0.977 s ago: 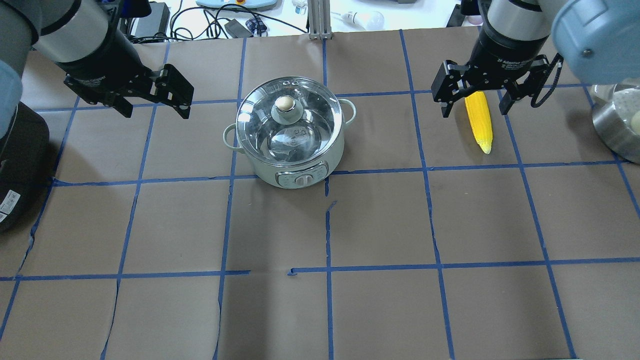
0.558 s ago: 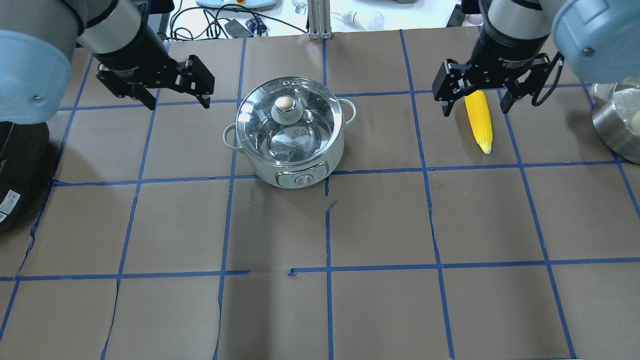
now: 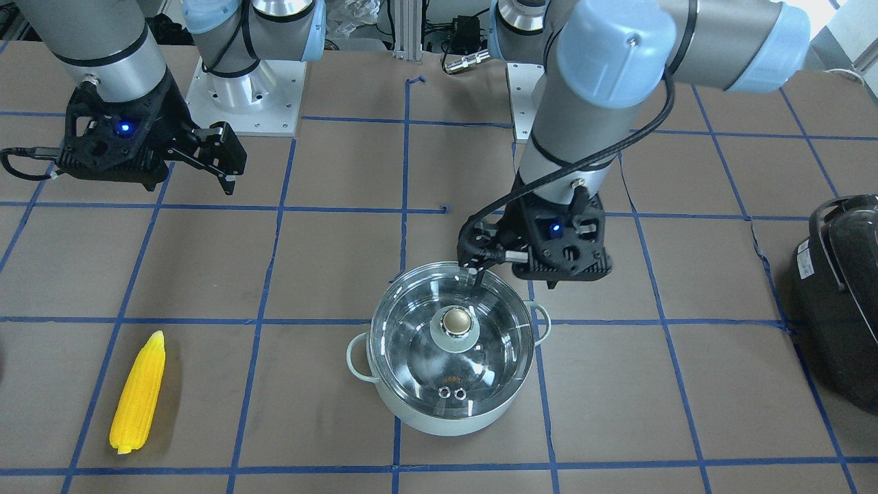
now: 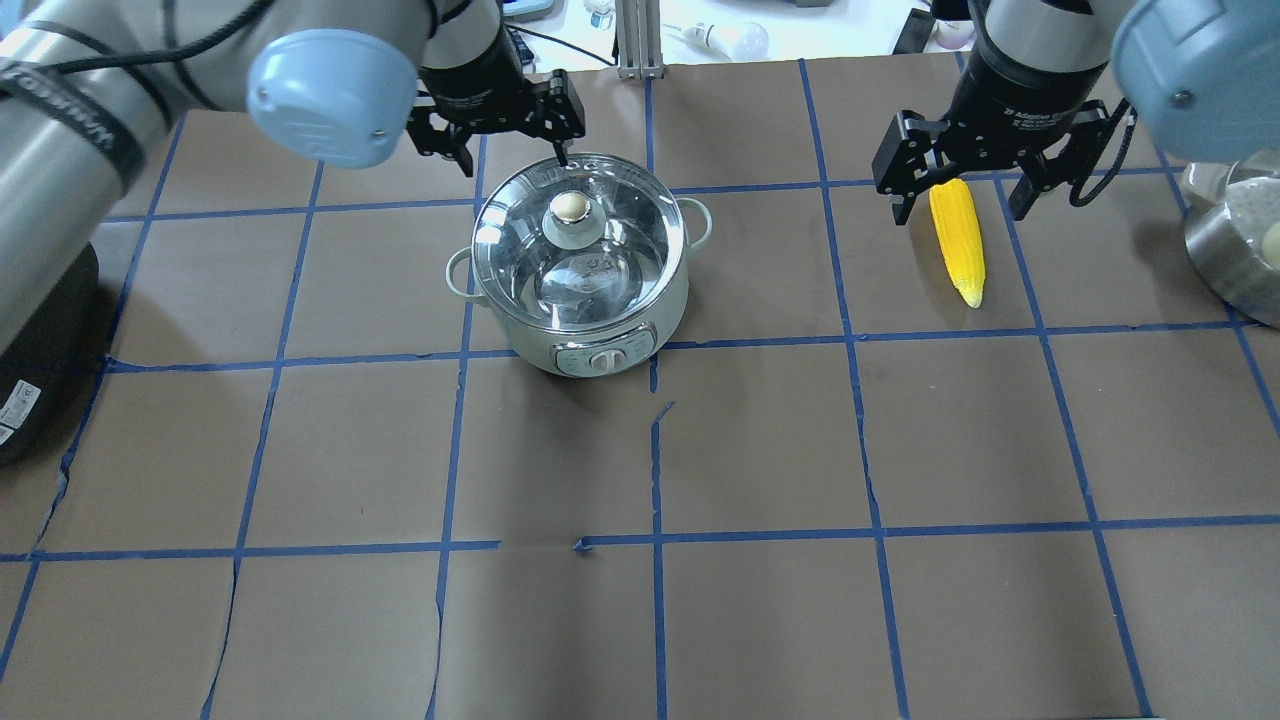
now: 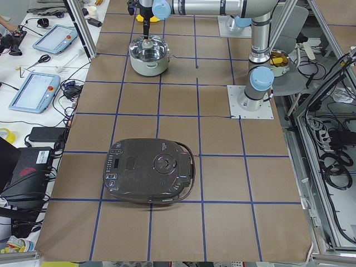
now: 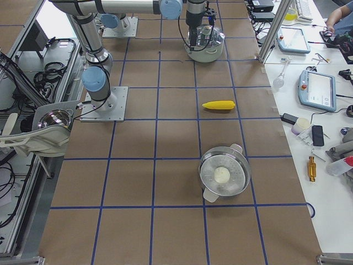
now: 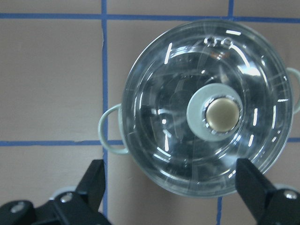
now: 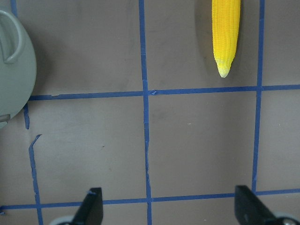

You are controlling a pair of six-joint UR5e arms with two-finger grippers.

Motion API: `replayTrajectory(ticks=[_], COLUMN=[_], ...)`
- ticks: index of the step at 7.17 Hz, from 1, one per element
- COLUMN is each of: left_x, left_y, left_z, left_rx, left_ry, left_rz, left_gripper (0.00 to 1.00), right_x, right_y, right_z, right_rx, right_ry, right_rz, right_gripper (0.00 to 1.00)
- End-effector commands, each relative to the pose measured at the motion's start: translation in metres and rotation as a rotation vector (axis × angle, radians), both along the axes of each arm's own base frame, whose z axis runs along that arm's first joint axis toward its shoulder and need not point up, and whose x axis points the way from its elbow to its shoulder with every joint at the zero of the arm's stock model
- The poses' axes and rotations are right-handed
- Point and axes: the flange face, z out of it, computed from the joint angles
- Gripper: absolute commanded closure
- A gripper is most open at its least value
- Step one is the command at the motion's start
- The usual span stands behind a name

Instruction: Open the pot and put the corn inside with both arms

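Note:
The mint-green pot (image 4: 580, 300) stands mid-table with its glass lid (image 4: 610, 235) on and the brass knob (image 4: 570, 207) upright; it also shows in the front view (image 3: 449, 412) and the left wrist view (image 7: 140, 122). My left gripper (image 4: 515, 158) is open and empty, hovering high above the pot's near left part, short of the knob (image 7: 222, 115). The yellow corn (image 4: 957, 245) lies flat on the table to the right, also in the front view (image 3: 139, 392). My right gripper (image 4: 960, 212) is open and empty, raised high over the bare table, short of the corn (image 8: 226, 33).
A black glossy appliance (image 4: 30, 350) sits at the table's left edge. A steel bowl (image 4: 1230, 265) with a white thing in it sits at the right edge. Brown paper with blue tape lines (image 4: 655, 450) covers the table.
My left arm has swung right from the table's left part to above the pot. The right gripper has barely moved. Pot, lid and corn are unmoved.

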Motion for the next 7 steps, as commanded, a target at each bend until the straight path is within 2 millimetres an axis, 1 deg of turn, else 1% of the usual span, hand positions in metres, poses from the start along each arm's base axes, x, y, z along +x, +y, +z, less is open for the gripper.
replayTrajectory(ticks=[1, 2, 3, 4, 5, 6, 7], left_x=[-0.036, -0.036, -0.034, -0.032, -0.027, -0.025, -0.025], left_y=[-0.028, -0.028, -0.022, -0.015, -0.008, -0.003, -0.004], left_z=[-0.058, -0.063, -0.055, -0.062, -0.072, -0.073, -0.074], left_rx=[-0.029, -0.025, -0.031, -0.005, 0.017, 0.026, 0.026], left_ry=[0.005, 0.000, 0.000, -0.008, -0.015, -0.018, -0.019], left_rz=[-0.019, -0.019, -0.020, -0.020, -0.015, -0.015, -0.015], left_gripper=[0.01, 0.01, 0.02, 0.03, 0.03, 0.05, 0.05], right_x=[-0.031, -0.067, -0.109, -0.123, -0.127, -0.131, -0.135], right_y=[-0.007, -0.019, -0.035, -0.049, -0.067, -0.086, -0.103], right_z=[-0.006, -0.014, -0.033, -0.052, -0.076, -0.115, -0.142], right_rx=[0.007, 0.005, 0.024, 0.027, 0.003, -0.004, -0.056], right_ry=[-0.016, -0.018, -0.021, -0.024, -0.020, -0.023, -0.022], right_rz=[-0.066, -0.133, -0.203, -0.224, -0.222, -0.221, -0.211], right_gripper=[0.00, 0.00, 0.00, 0.00, 0.00, 0.00, 0.00])
